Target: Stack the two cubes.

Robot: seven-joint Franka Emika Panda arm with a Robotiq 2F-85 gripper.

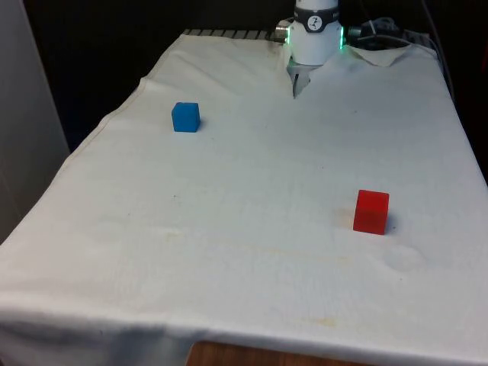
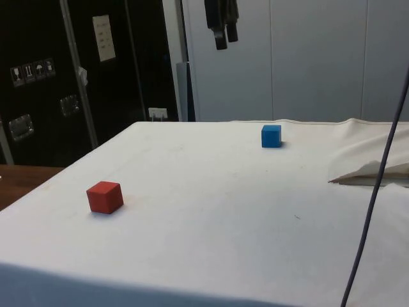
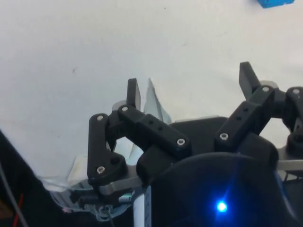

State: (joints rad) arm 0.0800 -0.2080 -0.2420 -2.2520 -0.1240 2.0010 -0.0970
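End effector (image 3: pixel 189 87) high above the cloth, fingers apart; blue cube (image 1: pixel 185 117) and red cube (image 1: pixel 371 211) well apart.

I see the blue cube (image 1: pixel 185 117) flat on the cloth, well below and off to one side of my raised hand. The red cube (image 1: pixel 371 211) sits farther off, apart from it, unstacked.

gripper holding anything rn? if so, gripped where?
Nothing held. The black two-finger gripper is open and empty; the small blue cube and red cube sit apart on the cloth.
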